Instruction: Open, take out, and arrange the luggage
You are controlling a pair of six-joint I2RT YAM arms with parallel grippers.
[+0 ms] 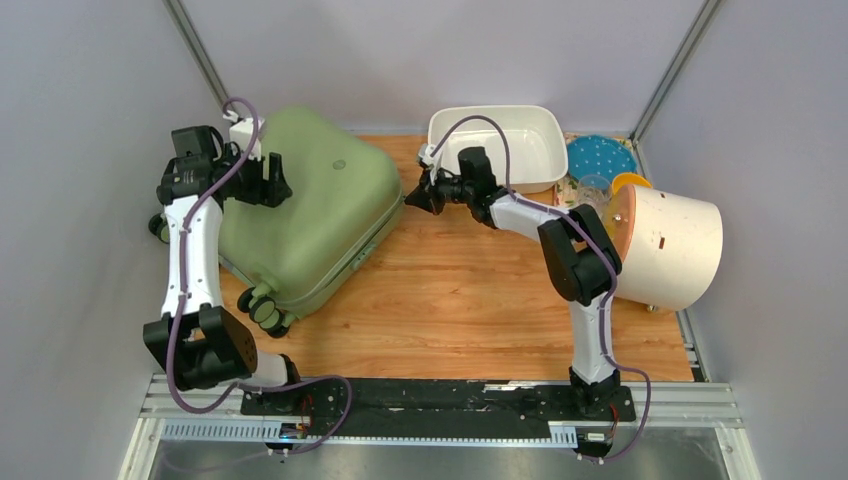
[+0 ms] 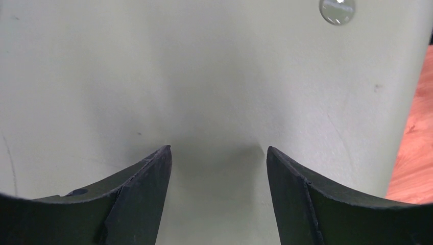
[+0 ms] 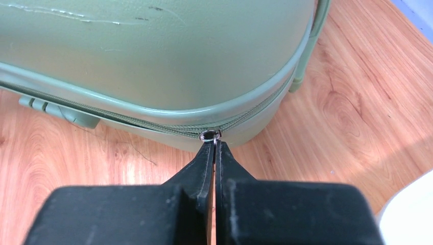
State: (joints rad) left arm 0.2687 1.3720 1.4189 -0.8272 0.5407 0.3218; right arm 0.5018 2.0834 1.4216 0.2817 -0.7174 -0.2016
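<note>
One luggage (image 1: 320, 220), right gripper (image 3: 215, 144) pinching zipper pull (image 3: 210, 135), left gripper (image 2: 218, 151) spread over it

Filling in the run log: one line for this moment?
stage: zipper grasp | luggage: closed, flat on table | left gripper: open over luggage | right gripper: shut on zipper pull at corner

No readable text, label, brand, number or sign shows in any of the views
</note>
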